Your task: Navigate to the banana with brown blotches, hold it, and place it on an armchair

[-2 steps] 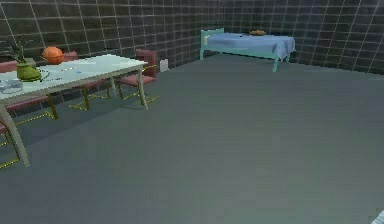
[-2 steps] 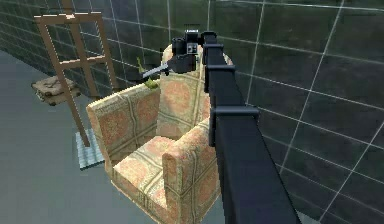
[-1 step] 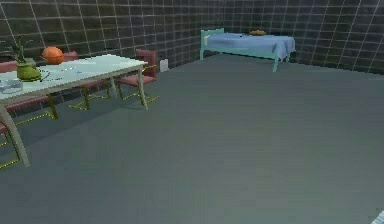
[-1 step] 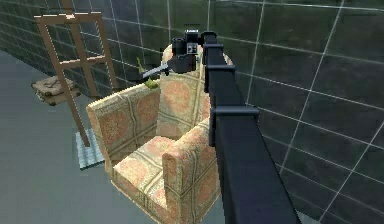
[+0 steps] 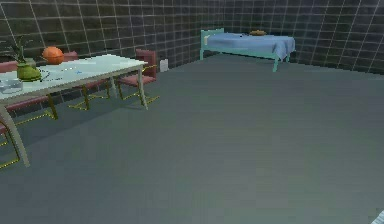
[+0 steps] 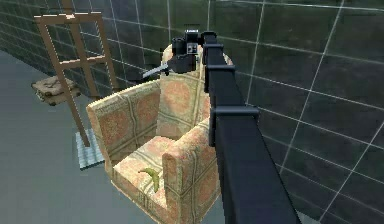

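Since the banana (image 6: 150, 180) lies lower-middle on the armchair (image 6: 125, 118), I'd raise the gripper (image 6: 150, 71) straight off; finger spacing, can't tell.

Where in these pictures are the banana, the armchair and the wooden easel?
banana (image 6: 151, 180): arm side view, middle of the fruit, lying on the seat.
armchair (image 6: 178, 100): arm side view, its patterned backrest.
wooden easel (image 6: 80, 62): arm side view, its crossbar.
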Tool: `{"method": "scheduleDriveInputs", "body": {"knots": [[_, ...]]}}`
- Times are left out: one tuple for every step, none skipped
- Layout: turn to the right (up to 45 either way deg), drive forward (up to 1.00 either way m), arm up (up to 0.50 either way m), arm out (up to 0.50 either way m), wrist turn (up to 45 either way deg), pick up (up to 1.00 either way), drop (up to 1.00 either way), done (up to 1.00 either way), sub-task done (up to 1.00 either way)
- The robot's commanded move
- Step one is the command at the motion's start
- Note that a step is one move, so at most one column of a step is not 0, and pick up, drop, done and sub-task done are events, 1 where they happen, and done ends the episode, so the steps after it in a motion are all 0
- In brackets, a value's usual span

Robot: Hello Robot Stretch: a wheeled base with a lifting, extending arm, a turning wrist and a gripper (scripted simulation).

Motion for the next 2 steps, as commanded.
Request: {"method": "scheduleDriveInputs", "body": {"knots": [[0.0,0.0,0.0,-0.1,0.0,0.0,0.0,0.0,0.0],[0.0,0.0,0.0,0.0,0.0,0.0,0.0,1.0,0.0]]}}
